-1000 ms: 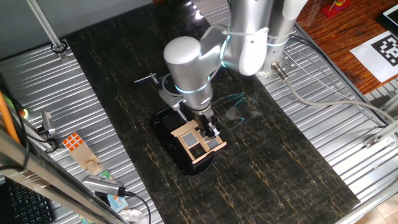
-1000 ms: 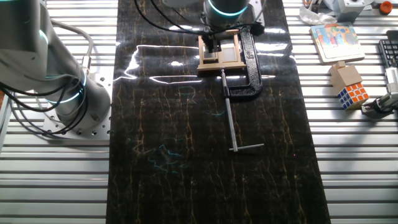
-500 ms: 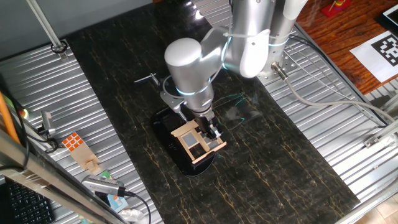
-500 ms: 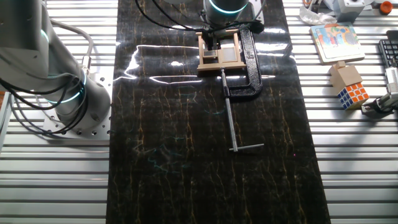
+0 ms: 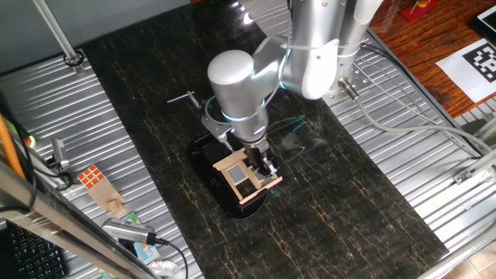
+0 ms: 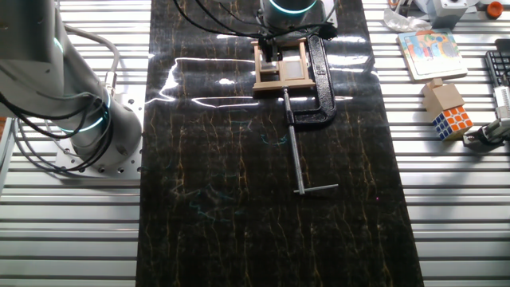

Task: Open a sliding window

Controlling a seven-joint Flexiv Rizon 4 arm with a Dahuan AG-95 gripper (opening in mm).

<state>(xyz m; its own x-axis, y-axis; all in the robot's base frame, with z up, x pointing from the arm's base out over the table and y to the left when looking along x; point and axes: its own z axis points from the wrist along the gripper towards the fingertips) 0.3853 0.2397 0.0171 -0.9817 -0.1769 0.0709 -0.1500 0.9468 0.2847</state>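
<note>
The sliding window (image 5: 244, 179) is a small tan wooden frame with dark panes, lying on the dark mat. In the other fixed view the window (image 6: 284, 70) sits at the mat's far edge, held by a black C-clamp (image 6: 316, 88). My gripper (image 5: 264, 163) comes straight down onto the window's right part, its narrow black fingers close together and touching the inner wooden sash. From the other side the gripper (image 6: 273, 54) sits in the window's left half. The arm's wrist hides the window's far edge.
The clamp's long screw with T-handle (image 6: 299, 155) reaches out over the mat. An orange-and-white cube on a wooden block (image 5: 97, 186) lies on the left metal surface, seen as cube (image 6: 449, 113) near a picture tile (image 6: 430, 54). The arm's base (image 6: 76, 104) stands left.
The gripper and wrist have edged a little along the window, down the picture in one fixed view and away from the camera in the other, and the inner sash has shifted slightly with them.
</note>
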